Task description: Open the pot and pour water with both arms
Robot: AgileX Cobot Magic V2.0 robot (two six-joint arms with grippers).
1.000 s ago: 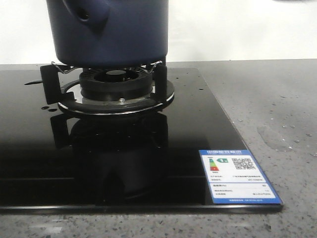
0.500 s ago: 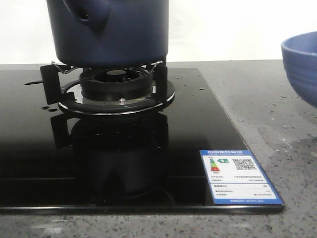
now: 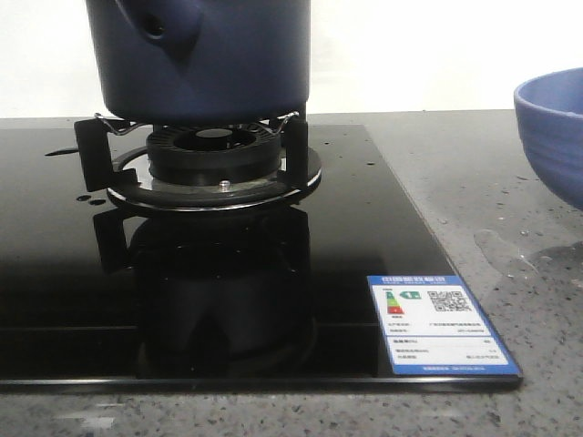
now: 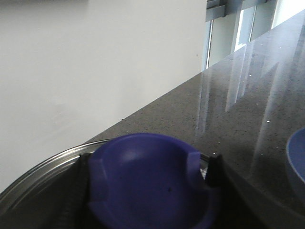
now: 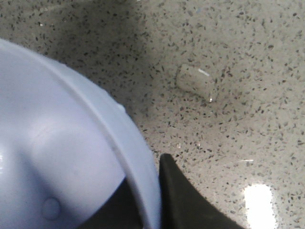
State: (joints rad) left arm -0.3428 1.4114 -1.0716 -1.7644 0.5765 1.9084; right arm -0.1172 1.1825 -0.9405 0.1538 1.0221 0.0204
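Note:
The dark navy pot (image 3: 200,55) stands on the burner (image 3: 214,155) at the back left, its side lug (image 3: 164,23) facing front; its top is cut off. In the left wrist view, my left gripper (image 4: 145,176) is shut on the lid's blue knob (image 4: 147,186), with the lid's metal rim (image 4: 43,171) beyond it. My right gripper (image 5: 147,191) is shut on the rim of the lighter blue bowl (image 5: 57,143), one finger (image 5: 186,205) outside the wall. The bowl (image 3: 556,137) hangs at the right edge of the front view. Neither gripper shows in the front view.
The black glass cooktop (image 3: 55,273) has an energy label sticker (image 3: 437,323) at its front right corner. The grey speckled counter (image 3: 492,164) has a wet patch (image 3: 510,250) below the bowl. A small clear blob (image 5: 196,82) lies on the counter. The bowl also shows in the left wrist view (image 4: 298,167).
The blue bowl came into the front view from the right, then shifted slightly left and down. The pot has not moved.

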